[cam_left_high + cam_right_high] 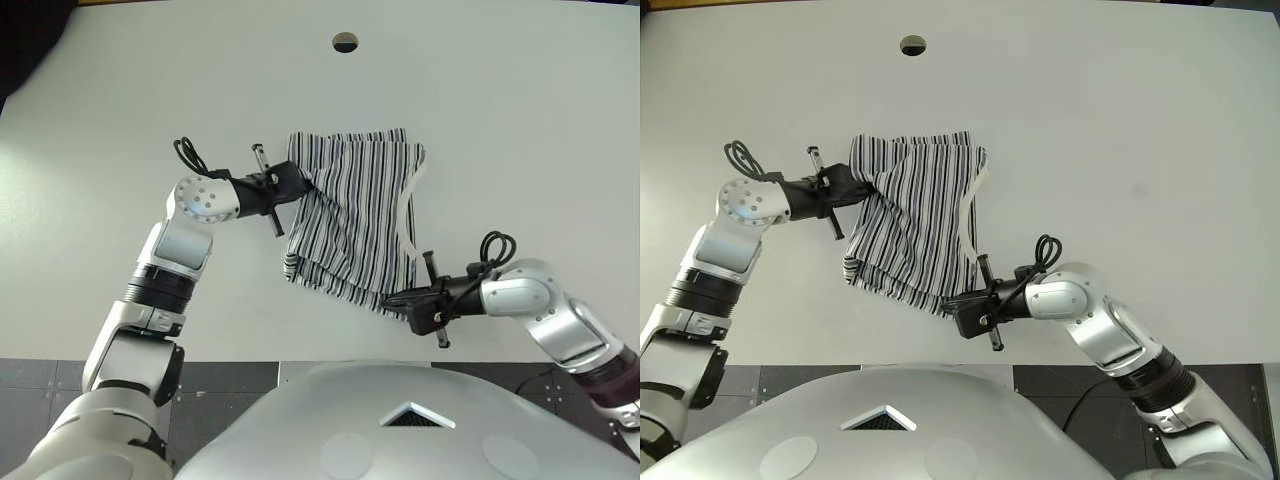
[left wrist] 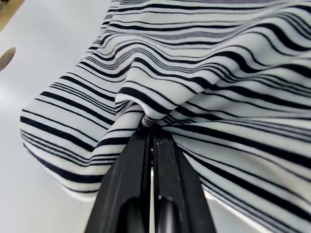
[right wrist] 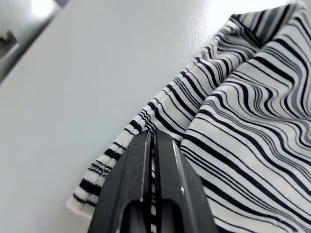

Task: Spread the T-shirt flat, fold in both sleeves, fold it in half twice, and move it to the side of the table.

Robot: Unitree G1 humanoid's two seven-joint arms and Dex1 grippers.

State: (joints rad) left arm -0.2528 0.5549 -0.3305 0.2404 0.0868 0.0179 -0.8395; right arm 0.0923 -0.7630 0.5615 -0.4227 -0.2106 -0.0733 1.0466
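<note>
- The black-and-white striped T-shirt (image 1: 352, 215) lies partly folded and rumpled near the middle of the white counter (image 1: 520, 130). Its white-trimmed neckline is toward the robot's right.
- The left end effector (image 1: 303, 181) is clenched on a bunched fold at the shirt's far-left edge. The fabric puckers right at the closed black fingers (image 2: 131, 174).
- The right end effector (image 1: 395, 298) is pinched tight on the shirt's near-right corner, beside a ribbed edge and close to the counter's near edge.
- A small round hole (image 1: 345, 42) sits in the counter well beyond the shirt.
</note>
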